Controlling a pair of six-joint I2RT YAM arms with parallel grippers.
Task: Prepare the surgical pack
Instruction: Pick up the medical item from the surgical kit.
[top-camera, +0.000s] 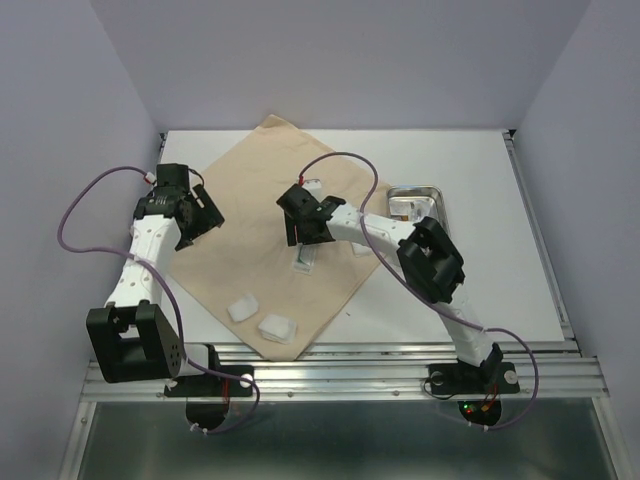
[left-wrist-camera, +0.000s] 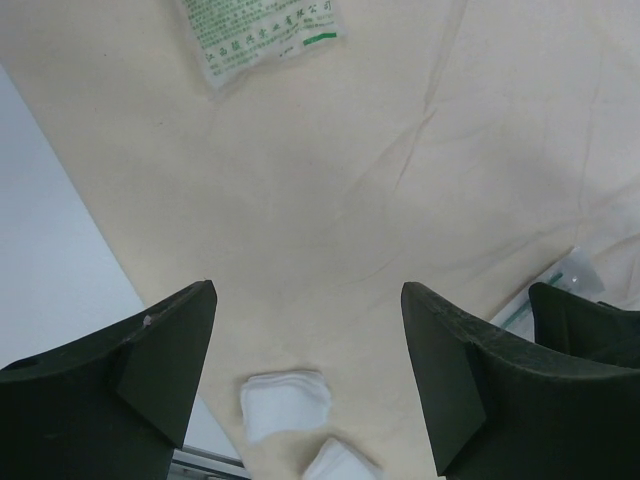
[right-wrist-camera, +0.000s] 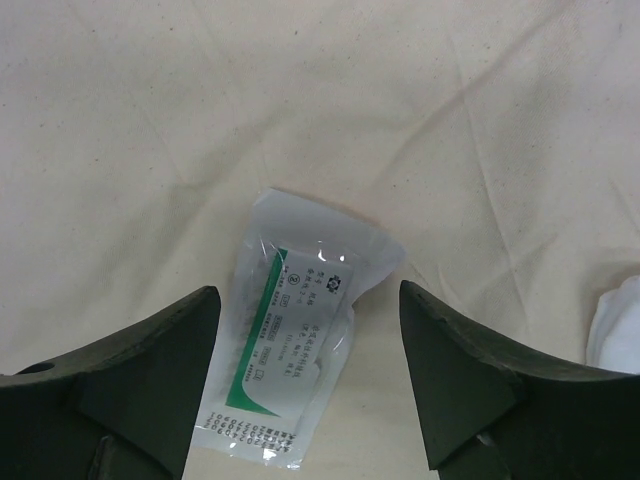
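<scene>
**Top view.** We find the cloth (top-camera: 250, 235) spread flat as a diamond on the worktop (top-camera: 480, 290), with no corner folded in.
- Items on the cloth: two gauze pads (top-camera: 277, 327) near the front corner, a sealed packet (top-camera: 305, 260) approx. at centre, and a second packet (top-camera: 313, 184) toward the far corner.
- The tray (top-camera: 418, 205) sits on bare worktop just beside the cloth's right edge, not on the cloth.
- Tray contents: glare only, so we cannot tell what is inside.
- Scissors and forceps: not identifiable in any view.
- Our judgement: loading is partly done. Moving the tray onto the cloth and wrapping the pack are left.

**Left wrist view.** The left hand (left-wrist-camera: 308, 290) has its fingers wide apart w/ nothing between them. It hovers over a bare stretch of cloth. The gauze pads lie below it at the frame bottom, and the second packet lies at the frame top.

**Right wrist view.** The right hand (right-wrist-camera: 307, 290) has its fingers wide apart and hangs directly over the sealed packet. The packet lies flat on the cloth and is not gripped. A white wad (right-wrist-camera: 620, 320) shows at the right edge, prob. more gauze.
</scene>
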